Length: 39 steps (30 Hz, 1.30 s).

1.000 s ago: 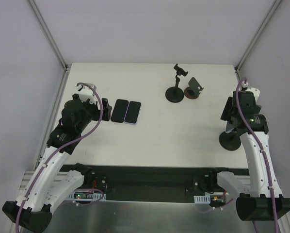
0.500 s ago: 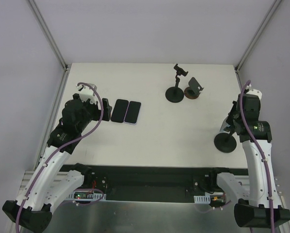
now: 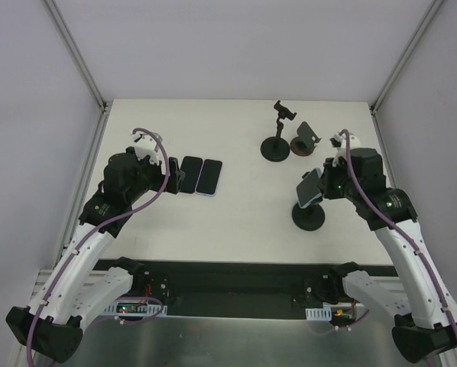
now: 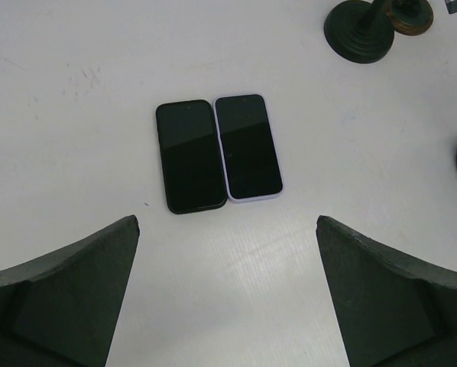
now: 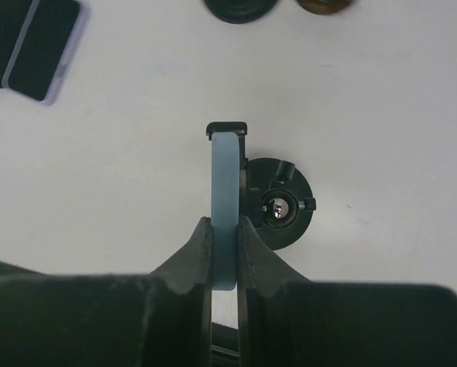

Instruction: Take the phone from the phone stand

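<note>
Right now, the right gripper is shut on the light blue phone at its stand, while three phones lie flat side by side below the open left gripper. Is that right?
No: the left wrist view shows two phones lying flat, a black phone and a pale-edged phone, not three. The rest stands.

Tabletop (image 3: 251,195): open lane across the middle, between two flat handsets left of centre, the black phone (image 4: 189,167) and the lilac-cased phone (image 4: 248,157) touching side by side, and the phone stand (image 3: 309,217) right of centre, whose phone (image 5: 225,176) fills the gap of the right pincer (image 5: 225,229). Far centre is blocked by an empty black stand (image 3: 275,145) and a brown-based stand (image 3: 303,141), just beside each other. Left pincer (image 4: 227,222) is spread wide over bare tabletop, just short of the flat handsets.
</note>
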### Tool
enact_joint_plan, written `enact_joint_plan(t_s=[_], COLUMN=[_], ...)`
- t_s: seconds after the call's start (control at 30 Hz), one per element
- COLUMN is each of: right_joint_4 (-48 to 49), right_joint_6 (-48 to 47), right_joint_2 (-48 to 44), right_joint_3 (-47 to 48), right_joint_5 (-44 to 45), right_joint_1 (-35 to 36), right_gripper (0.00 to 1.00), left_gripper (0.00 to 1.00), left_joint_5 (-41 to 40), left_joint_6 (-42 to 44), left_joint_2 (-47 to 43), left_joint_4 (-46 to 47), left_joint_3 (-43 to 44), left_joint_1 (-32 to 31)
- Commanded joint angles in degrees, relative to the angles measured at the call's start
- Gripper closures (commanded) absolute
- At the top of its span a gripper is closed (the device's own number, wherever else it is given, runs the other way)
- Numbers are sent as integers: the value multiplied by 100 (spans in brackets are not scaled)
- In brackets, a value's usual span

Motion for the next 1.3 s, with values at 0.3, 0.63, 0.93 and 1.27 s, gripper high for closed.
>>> enact_joint_plan(t_s=[0.3, 0.63, 0.93, 1.27], right_joint_4=[1836, 1634, 1625, 1810], right_joint_6=[-1030, -1426, -1339, -917], right_joint_2=[1226, 1377, 1271, 517], right_joint_3=[335, 414, 353, 46], right_joint_5=[-1897, -2425, -2460, -1961], right_joint_1=[2549, 2857, 2866, 2875], right_gripper=[99, 96, 54, 6], left_gripper=[1, 1, 1, 1], left_joint_5=[1362, 2865, 3420, 2797], left_joint_6=[278, 550, 541, 243], left_joint_2=[34, 201, 456, 886], left_joint_4=[421, 728, 860, 1062], left_joint_3=[-57, -127, -162, -162], left_joint_1=[17, -9, -316, -1098])
